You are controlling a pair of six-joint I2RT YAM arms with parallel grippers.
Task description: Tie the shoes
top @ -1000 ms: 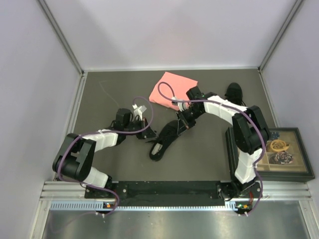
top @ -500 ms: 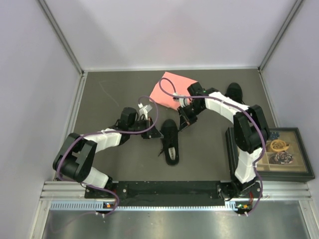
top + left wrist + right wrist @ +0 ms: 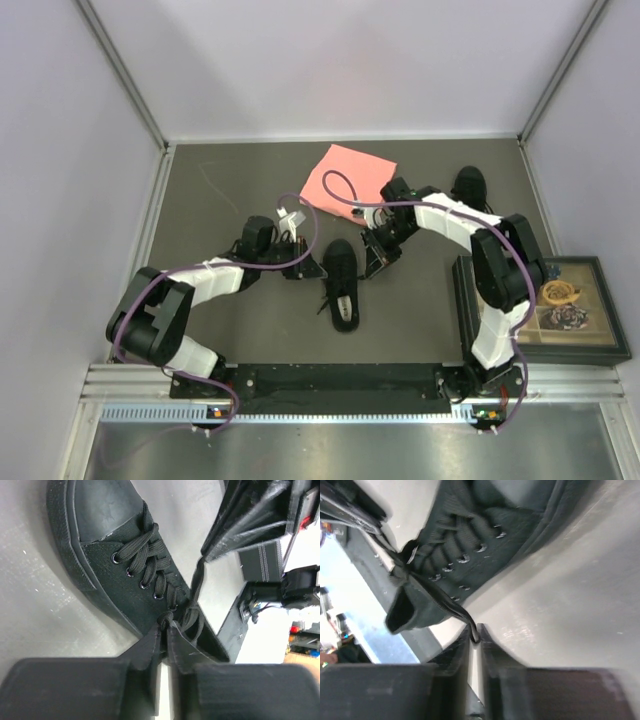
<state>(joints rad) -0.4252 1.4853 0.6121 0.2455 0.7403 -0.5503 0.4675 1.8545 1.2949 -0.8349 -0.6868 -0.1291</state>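
Two arms of mine reach in over the dark grey table [image 3: 220, 310], one from each side, and meet at a shoe. At the table's right edge stands a black box [image 3: 590, 352] with compartments, its contents too small to make out. A pink folded cloth [image 3: 350, 172] lies toward the back. One black shoe [image 3: 343, 290] stands upright near the middle, toe pointing away from my bases and pale insole showing; the other shoe [image 3: 469, 185] sits well apart at the far right, beside my right arm. My left gripper [image 3: 164, 626] is just left of the middle shoe, fingers almost together, nipping the lace [image 3: 197, 580] at the top eyelets. My right gripper [image 3: 474, 632], just right of the shoe, is squeezed tight on another strand of that lace.
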